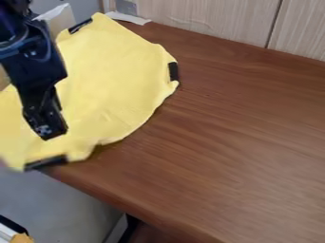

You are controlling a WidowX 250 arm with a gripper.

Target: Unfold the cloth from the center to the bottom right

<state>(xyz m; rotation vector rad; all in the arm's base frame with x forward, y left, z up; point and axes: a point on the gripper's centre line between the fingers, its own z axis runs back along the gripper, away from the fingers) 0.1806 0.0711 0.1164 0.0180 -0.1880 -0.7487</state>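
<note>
One yellow cloth [117, 80], three black patches [173, 71] along its edge. One arm [35, 57], pincer [52, 130] angled down over cloth; can't tell whether apart or together.

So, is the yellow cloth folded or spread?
Mostly spread: the cloth lies as one broad sheet over the table, its lower edge wavy. Whether any part is tucked underneath, I cannot tell.
</note>
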